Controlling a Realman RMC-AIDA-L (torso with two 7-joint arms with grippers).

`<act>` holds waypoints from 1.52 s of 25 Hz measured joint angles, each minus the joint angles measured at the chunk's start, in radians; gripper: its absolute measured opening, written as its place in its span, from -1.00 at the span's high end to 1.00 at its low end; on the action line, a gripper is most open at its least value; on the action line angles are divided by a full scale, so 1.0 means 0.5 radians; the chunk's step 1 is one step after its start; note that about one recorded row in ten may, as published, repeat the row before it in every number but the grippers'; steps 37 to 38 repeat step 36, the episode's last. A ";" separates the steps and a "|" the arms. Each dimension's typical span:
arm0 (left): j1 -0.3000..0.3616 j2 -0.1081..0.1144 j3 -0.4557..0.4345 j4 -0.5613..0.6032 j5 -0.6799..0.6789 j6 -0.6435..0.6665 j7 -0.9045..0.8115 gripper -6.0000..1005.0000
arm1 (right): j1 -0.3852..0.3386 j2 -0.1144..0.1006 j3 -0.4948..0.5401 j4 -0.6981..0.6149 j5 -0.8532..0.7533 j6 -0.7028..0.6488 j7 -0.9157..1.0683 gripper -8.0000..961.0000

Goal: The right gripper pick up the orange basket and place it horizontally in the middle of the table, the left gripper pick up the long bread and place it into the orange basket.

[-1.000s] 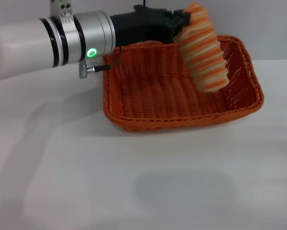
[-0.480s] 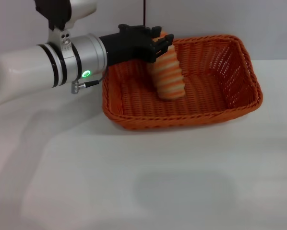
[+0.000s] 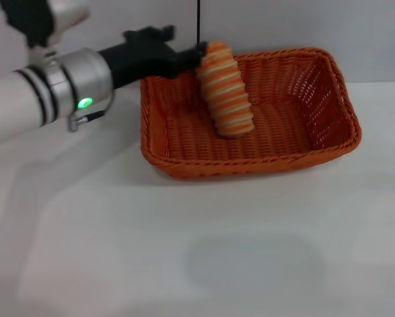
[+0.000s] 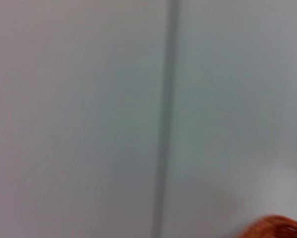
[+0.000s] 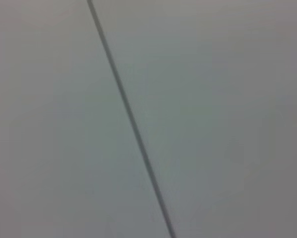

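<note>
The orange basket [image 3: 329, 142] lies lengthwise across the far middle of the white table [image 3: 197, 251]. Inside it the long bread [image 3: 226, 92], striped orange and cream, stands tilted on one end, its top near the back rim. In the head view my left gripper [image 3: 186, 45] hovers above the basket's back left corner, just left of the bread's top. Its black fingers are open, and one tip is close to the loaf. A sliver of the basket [image 4: 277, 228] shows in the left wrist view. The right gripper is out of view.
A grey wall with a dark vertical seam [image 3: 199, 23] rises right behind the basket. Bare white tabletop stretches in front of the basket and to both sides. The right wrist view shows only the wall and its seam [image 5: 133, 124].
My left gripper carried the bread down into the basket, let go of it and drew back to the left. The loaf stays leaning inside the basket.
</note>
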 joint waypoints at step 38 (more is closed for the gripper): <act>0.794 0.091 -1.442 -1.262 -0.963 1.915 1.595 -0.62 | 0.408 0.118 -0.093 -0.385 0.296 -0.095 -0.777 -0.39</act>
